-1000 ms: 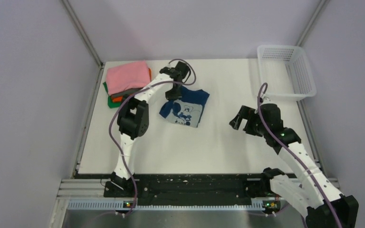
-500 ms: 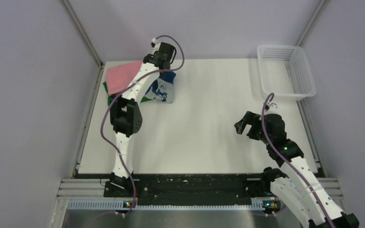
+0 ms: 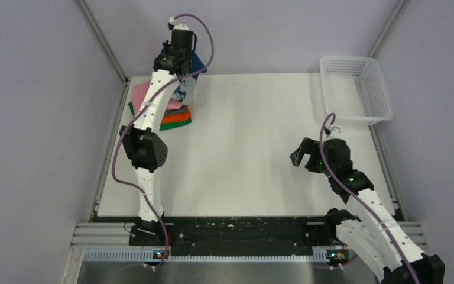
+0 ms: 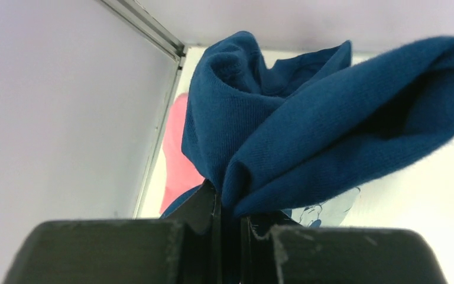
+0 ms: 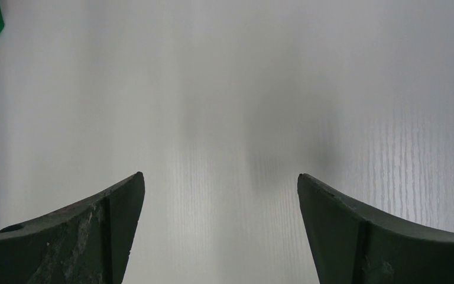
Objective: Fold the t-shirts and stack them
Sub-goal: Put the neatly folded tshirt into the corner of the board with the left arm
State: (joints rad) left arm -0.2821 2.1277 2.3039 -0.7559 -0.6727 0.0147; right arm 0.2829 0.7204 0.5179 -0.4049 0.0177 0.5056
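The left wrist view cuts the left gripper [image 4: 229, 216] off at the bottom edge. Bunched cloth fills the middle of that picture, so only the fingertips and the thin slot between them show. The jaws are pressed nearly together on a thick fold of the navy t-shirt [image 4: 307, 118], which billows out beyond them. A sliver of its pale print peeks out under the fold.

From above, this gripper is raised over the far-left corner of the table [image 3: 260, 148], with the navy t-shirt hanging from it above the stack. Whether its lower edge touches the stack cannot be told. The left arm [image 3: 153, 106] crosses the stack and hides much of it. The pink t-shirt [image 3: 140, 94] on top shows only as strips on both sides of the arm. The orange t-shirt [image 3: 174, 118] and green t-shirt [image 3: 180, 125] show only as edges on the near side, the green one also on the left. A dark band between pink and orange is too narrow to name.

The right gripper [image 5: 221, 177] has its fingers spread wide with nothing between them, and it hovers over bare table. A corner of green and orange cloth sits at the top left of its view. From above it hangs over the right half of the table, well apart from the stack. The white mesh basket [image 3: 354, 89] sits in the far-right corner.
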